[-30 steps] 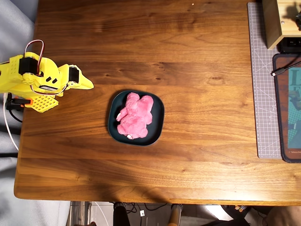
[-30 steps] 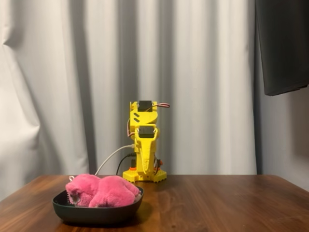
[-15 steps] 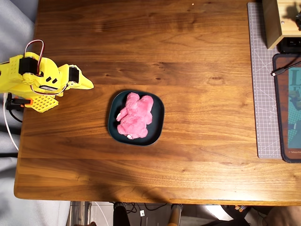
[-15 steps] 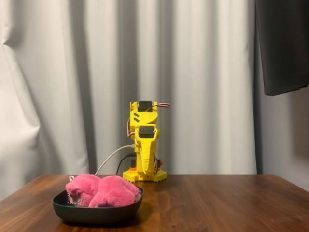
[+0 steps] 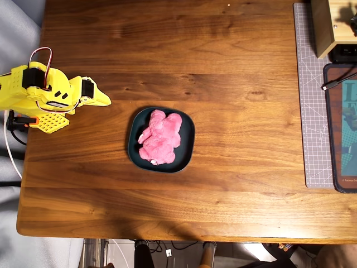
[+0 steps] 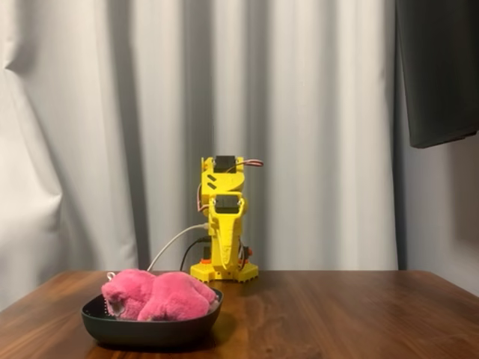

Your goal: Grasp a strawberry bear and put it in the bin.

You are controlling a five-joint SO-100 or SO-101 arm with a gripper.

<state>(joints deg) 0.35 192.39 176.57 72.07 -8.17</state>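
The bright-pink strawberry bear (image 5: 160, 138) lies inside the dark teal bin (image 5: 187, 159) at the table's middle in the overhead view. In the fixed view the bear (image 6: 161, 294) rests in the bin (image 6: 150, 330) at the front left, rising above its rim. My yellow arm is folded at the table's left edge. My gripper (image 5: 106, 101) sits well left of the bin, apart from it, with its fingers together and nothing in it. In the fixed view the gripper (image 6: 224, 260) points down in front of the arm's base, behind the bin.
A grey cutting mat (image 5: 312, 111) lies along the table's right side in the overhead view, with a dark pad (image 5: 341, 128), a cable (image 5: 334, 82) and a wooden box (image 5: 326, 25) on it. White curtains (image 6: 112, 112) hang behind the arm.
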